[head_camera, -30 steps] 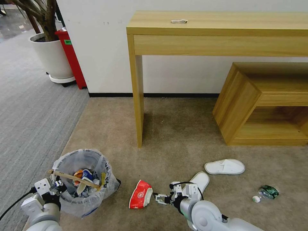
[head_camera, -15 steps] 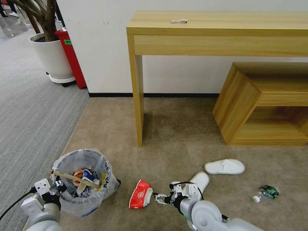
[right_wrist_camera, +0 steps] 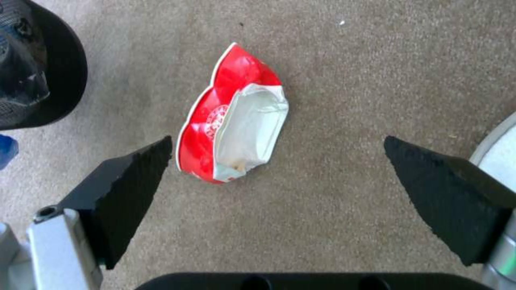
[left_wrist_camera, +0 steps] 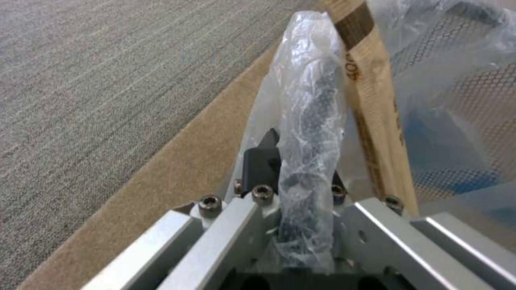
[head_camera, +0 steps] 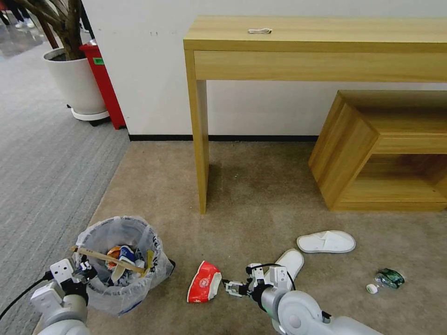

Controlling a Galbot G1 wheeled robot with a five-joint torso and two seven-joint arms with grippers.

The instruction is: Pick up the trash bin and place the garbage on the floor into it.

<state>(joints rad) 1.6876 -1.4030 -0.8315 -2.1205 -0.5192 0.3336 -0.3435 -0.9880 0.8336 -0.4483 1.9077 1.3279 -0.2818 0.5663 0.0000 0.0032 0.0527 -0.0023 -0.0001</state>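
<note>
- The wooden stick in the trash bin carries dark printed characters, seemingly "40", too blurred to be sure.
- The crushed red cup bears a round white emblem; its lettering is unreadable.

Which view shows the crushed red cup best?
Right wrist view: the crushed red cup lies on the carpet between the open fingers of the right claw, its white inside facing the camera. The head view shows it smaller, between the trash bin and that claw.
</note>
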